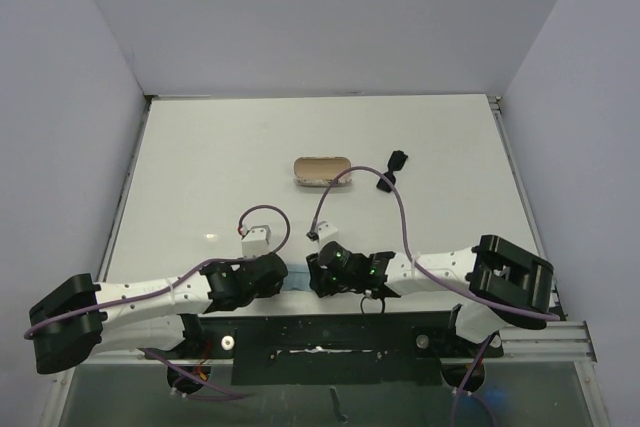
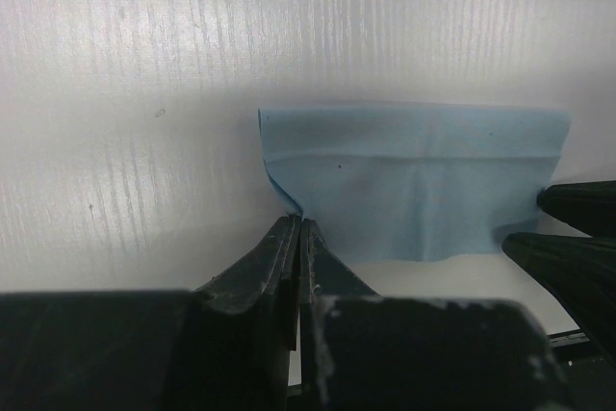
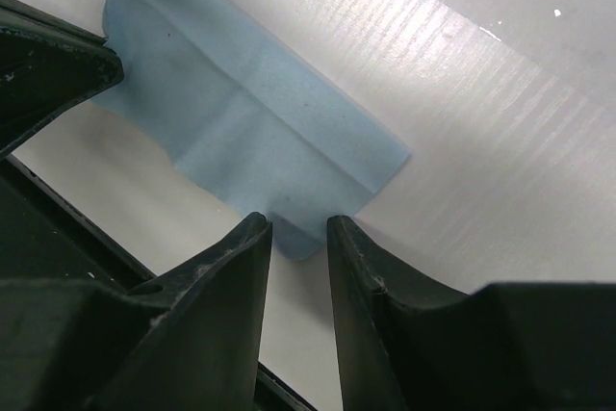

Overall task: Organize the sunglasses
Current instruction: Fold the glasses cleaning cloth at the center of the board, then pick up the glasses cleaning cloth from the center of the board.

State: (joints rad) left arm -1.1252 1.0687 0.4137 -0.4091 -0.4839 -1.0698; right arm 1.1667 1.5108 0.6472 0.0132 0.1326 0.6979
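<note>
With the left gripper pinched shut on one corner of the blue cloth, the right gripper, jaws apart astride another corner, should close squarely before lifting.

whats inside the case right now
Only tan lining shows inside the case; nothing dark lies in it. The sunglasses sit outside, on the table to its right. The case's near wall hides the lowest strip of the inside.
</note>
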